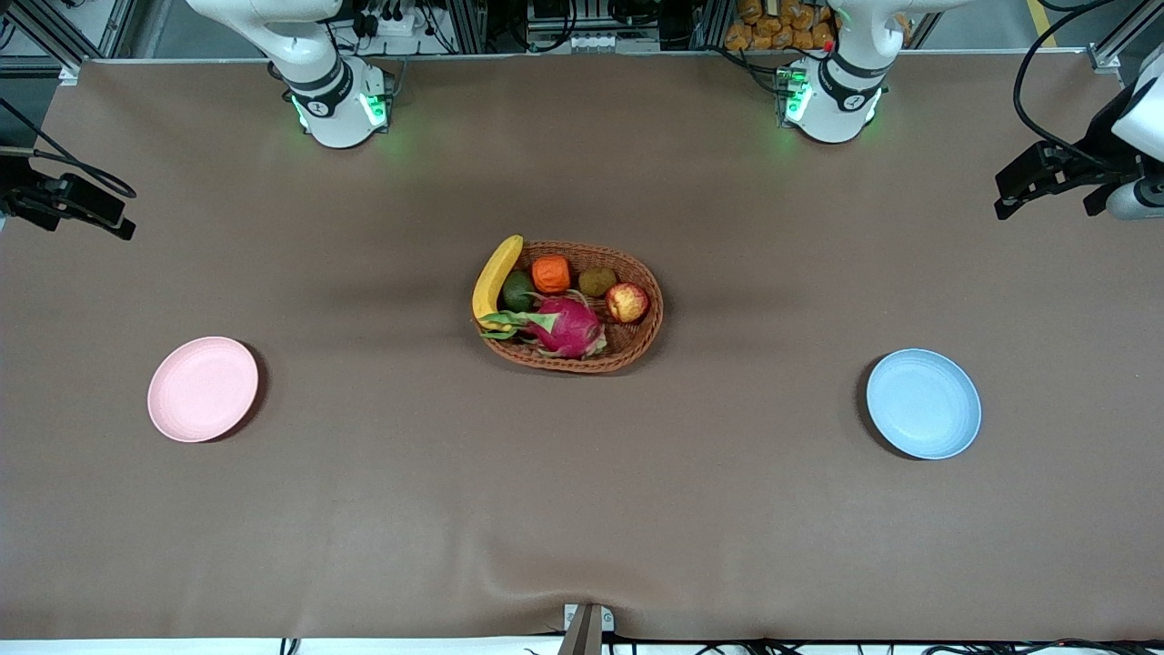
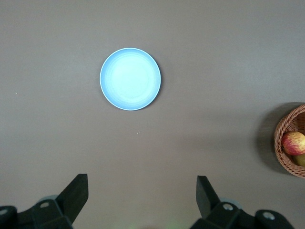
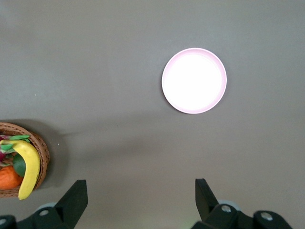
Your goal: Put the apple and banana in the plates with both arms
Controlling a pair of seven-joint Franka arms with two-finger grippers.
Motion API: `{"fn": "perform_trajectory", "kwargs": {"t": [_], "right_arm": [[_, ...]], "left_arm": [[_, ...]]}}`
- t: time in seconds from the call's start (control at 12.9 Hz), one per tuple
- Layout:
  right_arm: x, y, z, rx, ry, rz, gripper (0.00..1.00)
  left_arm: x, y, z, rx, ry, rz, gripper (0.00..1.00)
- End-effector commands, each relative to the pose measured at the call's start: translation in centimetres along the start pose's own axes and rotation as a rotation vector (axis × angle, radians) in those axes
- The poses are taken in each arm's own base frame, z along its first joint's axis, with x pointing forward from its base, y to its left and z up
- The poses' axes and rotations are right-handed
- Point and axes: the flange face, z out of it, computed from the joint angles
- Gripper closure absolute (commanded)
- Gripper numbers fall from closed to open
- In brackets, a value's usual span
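Observation:
The red apple (image 1: 627,302) lies in the wicker basket (image 1: 637,353) at the end toward the left arm; it also shows in the left wrist view (image 2: 293,142). The yellow banana (image 1: 496,280) leans on the basket's rim at the end toward the right arm, and shows in the right wrist view (image 3: 29,169). The pale pink plate (image 1: 203,388) (image 3: 194,80) sits bare toward the right arm's end. The pale blue plate (image 1: 923,403) (image 2: 130,78) sits bare toward the left arm's end. My left gripper (image 2: 142,183) and right gripper (image 3: 141,186) are open, empty and high over bare table.
The basket (image 2: 281,157) (image 3: 44,155) stands mid-table and also holds a pink dragon fruit (image 1: 568,326), an orange lumpy fruit (image 1: 551,274), a kiwi (image 1: 597,281) and a dark green fruit (image 1: 518,291). My black grippers hang over both table ends.

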Motion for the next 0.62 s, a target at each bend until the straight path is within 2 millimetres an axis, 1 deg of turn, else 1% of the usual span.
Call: {"fn": "perform_trajectory", "kwargs": {"t": [0.0, 0.08, 0.23, 0.31, 0.54], "right_arm": [[0.6, 0.0, -0.5, -0.007, 0.020, 0.006, 0.00], [0.5, 0.3, -0.6, -0.007, 0.015, 0.015, 0.00], [0.5, 0.4, -0.6, -0.005, 0.015, 0.023, 0.00], [0.6, 0.4, -0.7, -0.003, 0.019, 0.023, 0.00], [0.5, 0.6, -0.6, -0.004, 0.010, 0.023, 0.00]], "left_arm": [[-0.6, -0.1, -0.6, 0.004, -0.011, -0.006, 0.00], [-0.5, -0.2, -0.4, -0.001, -0.015, -0.010, 0.00], [-0.4, -0.2, -0.6, -0.003, -0.012, -0.007, 0.00], [-0.1, -0.1, 0.0, -0.006, -0.023, -0.002, 0.00], [0.0, 0.9, 0.8, -0.006, -0.040, 0.014, 0.00]]}}
